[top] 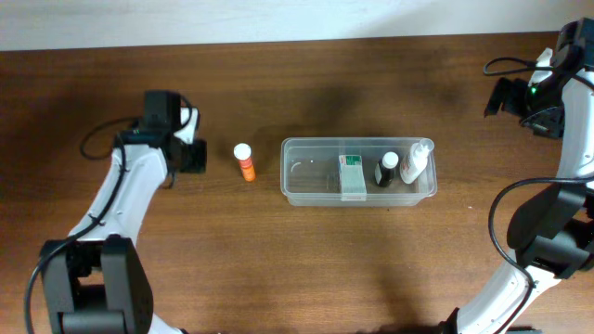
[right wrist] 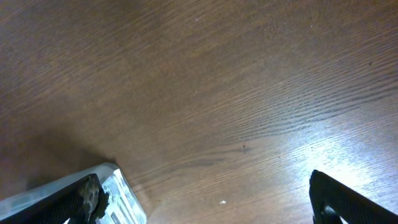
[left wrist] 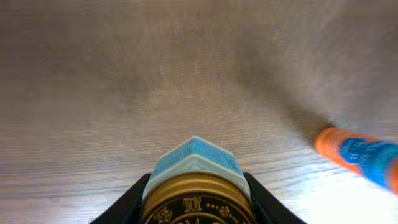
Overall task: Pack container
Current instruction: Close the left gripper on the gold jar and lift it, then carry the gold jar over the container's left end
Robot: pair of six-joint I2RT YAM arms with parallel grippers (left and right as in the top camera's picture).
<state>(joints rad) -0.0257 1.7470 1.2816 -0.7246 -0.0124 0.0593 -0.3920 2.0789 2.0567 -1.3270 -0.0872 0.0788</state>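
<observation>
The clear plastic container lies at the table's middle. It holds a white-and-green box, a dark bottle and a white bottle. An orange bottle with a white cap lies on the table left of the container; it also shows in the left wrist view. My left gripper is left of the orange bottle and is shut on a small jar with a gold lid and a blue-and-white label. My right gripper is open and empty at the far right, beyond the container's corner.
The table top is dark wood. Black cables trail by both arms at the left and right sides.
</observation>
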